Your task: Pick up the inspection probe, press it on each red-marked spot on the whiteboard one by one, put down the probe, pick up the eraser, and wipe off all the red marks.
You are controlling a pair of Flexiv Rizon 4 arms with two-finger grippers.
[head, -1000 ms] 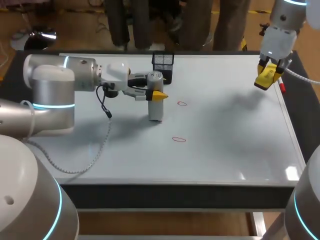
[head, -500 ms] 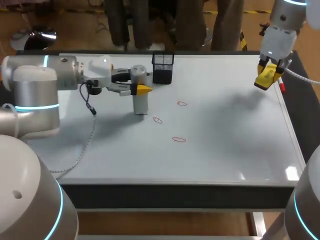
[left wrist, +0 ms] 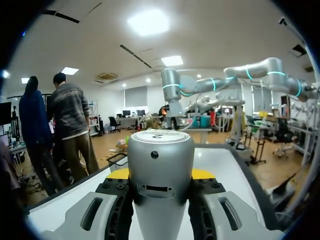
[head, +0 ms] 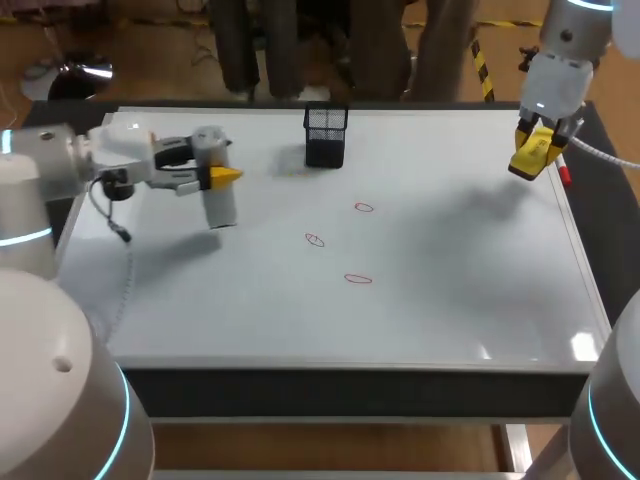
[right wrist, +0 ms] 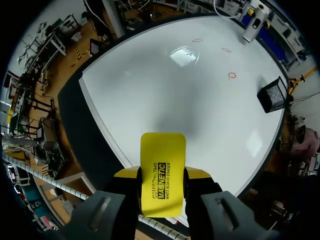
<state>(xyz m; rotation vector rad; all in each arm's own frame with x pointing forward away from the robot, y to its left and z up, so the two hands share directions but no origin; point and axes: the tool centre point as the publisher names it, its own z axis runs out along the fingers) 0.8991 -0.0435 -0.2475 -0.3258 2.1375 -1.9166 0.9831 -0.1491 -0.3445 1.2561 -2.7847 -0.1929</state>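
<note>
The left gripper (head: 220, 176) was clamped on the grey cylindrical inspection probe (head: 219, 205), one finger on each side, holding it upright over the left part of the white whiteboard (head: 450, 290) that covered the table. Whether its lower end touched the board could not be determined. The right gripper (head: 537, 152) pinched the yellow rectangular eraser (right wrist: 162, 165) above the far right corner. Three red oval marks (head: 364, 207) (head: 315, 240) (head: 358, 279) lay near the board's middle. A black mesh holder (head: 326, 135) stood at the far edge.
</note>
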